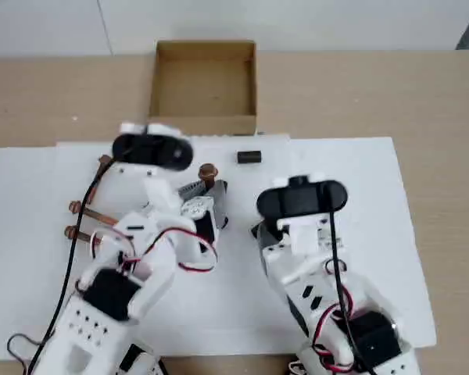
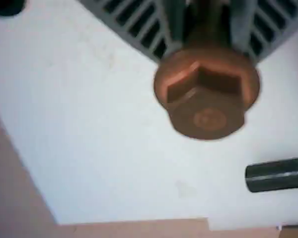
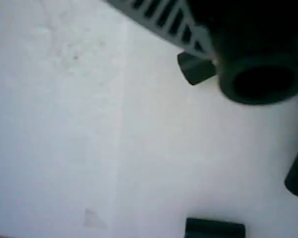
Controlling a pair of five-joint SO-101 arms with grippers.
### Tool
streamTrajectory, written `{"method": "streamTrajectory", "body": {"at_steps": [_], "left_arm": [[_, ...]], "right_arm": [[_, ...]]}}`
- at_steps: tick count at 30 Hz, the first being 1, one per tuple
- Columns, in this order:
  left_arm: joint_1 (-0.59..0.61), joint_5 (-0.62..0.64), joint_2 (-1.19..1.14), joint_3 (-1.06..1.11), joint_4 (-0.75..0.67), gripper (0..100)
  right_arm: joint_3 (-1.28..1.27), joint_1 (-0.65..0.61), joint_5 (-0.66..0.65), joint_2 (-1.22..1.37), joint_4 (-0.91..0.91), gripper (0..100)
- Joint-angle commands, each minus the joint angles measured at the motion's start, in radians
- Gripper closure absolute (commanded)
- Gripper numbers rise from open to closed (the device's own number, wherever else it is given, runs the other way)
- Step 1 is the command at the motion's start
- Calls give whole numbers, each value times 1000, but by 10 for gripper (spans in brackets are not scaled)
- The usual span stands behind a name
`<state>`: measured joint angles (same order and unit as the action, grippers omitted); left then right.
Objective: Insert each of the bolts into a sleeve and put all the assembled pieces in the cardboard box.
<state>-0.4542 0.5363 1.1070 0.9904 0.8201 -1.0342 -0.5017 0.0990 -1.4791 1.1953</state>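
Note:
My left gripper (image 2: 206, 25) is shut on a copper bolt (image 2: 206, 94), whose hex head faces the left wrist camera above the white paper. In the high view this bolt (image 1: 208, 171) sits at the tip of the left gripper (image 1: 206, 186), just in front of the cardboard box (image 1: 205, 86). One black sleeve (image 1: 249, 157) lies on the paper near the box and appears again as the sleeve (image 2: 276, 174) past the bolt. My right gripper (image 3: 256, 47) is shut on another black sleeve (image 3: 260, 74), with its open bore towards the right wrist camera.
Three loose copper bolts (image 1: 73, 208) lie on the left part of the white paper (image 1: 359, 180). More black sleeves (image 3: 214, 228) lie on the paper near the right gripper. The box stands open at the table's far side.

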Motion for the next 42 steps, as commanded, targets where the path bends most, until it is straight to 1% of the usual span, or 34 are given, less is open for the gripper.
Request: {"method": "streamTrajectory", "body": {"at_steps": [1, 5, 7, 11, 13, 15, 21, 25, 30, 34, 37, 42], "left_arm": [[20, 18, 130, 54, -66, 995], [107, 74, 233, 110, -107, 995], [135, 78, 282, 128, -107, 995], [140, 80, 373, 179, -107, 995], [135, 81, 422, 209, -107, 995], [135, 109, 471, 234, -107, 995], [132, 130, 559, 255, -103, 995], [81, 130, 568, 254, -103, 995], [18, 130, 594, 251, -104, 995], [17, 130, 600, 251, -87, 995], [15, 130, 601, 251, -58, 995], [15, 130, 601, 251, -46, 995]], "right_arm": [[-52, -56, 9, -84, -24, 995], [-152, -130, 8, -179, -64, 995], [-206, -156, 5, -231, -108, 995], [-310, -209, 3, -328, -188, 995], [-338, -236, 2, -340, -211, 995], [-350, -252, 2, -334, -229, 995], [-382, -257, -8, -332, -274, 995], [-381, -257, -118, -332, -272, 995], [-374, -255, -180, -332, -272, 995], [-373, -255, -206, -332, -286, 995], [-373, -255, -212, -332, -355, 995], [-377, -255, -284, -332, -386, 995]]}}
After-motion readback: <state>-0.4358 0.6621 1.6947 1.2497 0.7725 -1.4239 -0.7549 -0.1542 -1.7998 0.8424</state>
